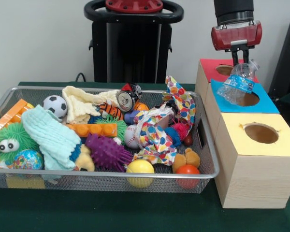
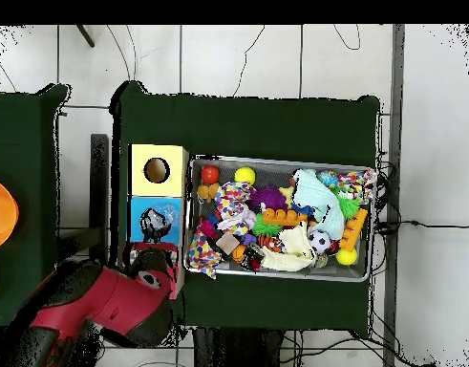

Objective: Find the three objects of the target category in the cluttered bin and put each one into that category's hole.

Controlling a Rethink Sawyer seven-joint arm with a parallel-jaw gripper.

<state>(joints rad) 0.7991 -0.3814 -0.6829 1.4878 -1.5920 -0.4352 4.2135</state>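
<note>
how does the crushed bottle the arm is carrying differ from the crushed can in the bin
The crushed plastic bottle is see-through with a blue label; the crushed can is opaque metal with a silver top. The bottle hangs from the end effector above the blue-topped box; the can lies among toys in the wire mesh bin. Both are crushed drink containers.

Claw [image 1: 241, 63] shut, pointing down at a tilt

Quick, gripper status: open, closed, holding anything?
Gripper: closed on a crushed plastic bottle, holding it over the hole of the blue-topped box.
</note>
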